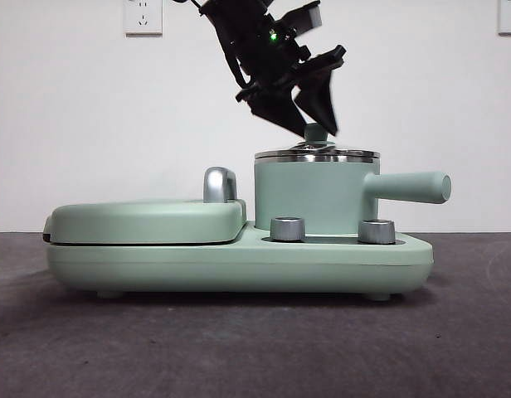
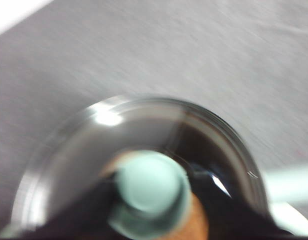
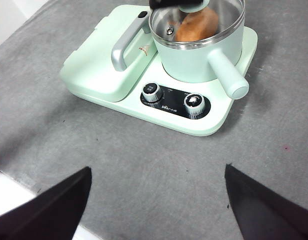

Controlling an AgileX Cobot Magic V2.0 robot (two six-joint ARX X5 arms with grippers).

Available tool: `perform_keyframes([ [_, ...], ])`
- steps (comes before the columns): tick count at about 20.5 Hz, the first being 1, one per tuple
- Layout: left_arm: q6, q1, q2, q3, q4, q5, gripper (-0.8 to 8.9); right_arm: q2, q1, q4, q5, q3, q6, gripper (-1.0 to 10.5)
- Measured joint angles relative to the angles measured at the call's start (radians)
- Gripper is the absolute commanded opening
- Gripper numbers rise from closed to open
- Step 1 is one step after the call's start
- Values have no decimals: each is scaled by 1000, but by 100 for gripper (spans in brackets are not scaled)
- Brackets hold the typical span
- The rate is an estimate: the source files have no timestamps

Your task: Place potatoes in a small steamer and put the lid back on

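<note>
The left gripper [image 1: 309, 112] comes down from the top centre of the front view, its two black jaws set on either side of the small green knob of the lid [image 1: 316, 152]. They are opening around the knob, though the blurred left wrist view leaves contact unsure. The pot's rim keeps the glass disc level and centred, so its steel rim can seat evenly.

The lid sits on the silver rim of the small steamer [image 1: 309, 195], right of centre in the frame, its handle pointing right. Through the glass, the potato [image 3: 196, 25] lies inside the pot. Judging by this, only the end of the release remains.

The right gripper [image 3: 156, 210] waits well back from the cooker [image 1: 239, 257], jaws spread wide.
</note>
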Motion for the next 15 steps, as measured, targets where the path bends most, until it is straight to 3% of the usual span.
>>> perform_keyframes([
  [2, -13, -9, 4, 0, 1, 4, 571, 0, 0, 0, 0, 0, 0, 420],
  [7, -87, 12, -39, 0, -71, 5, 571, 0, 0, 0, 0, 0, 0, 420],
  [15, -132, 25, -386, 6, -483, 5, 562, 0, 0, 3, -38, 0, 0, 420],
])
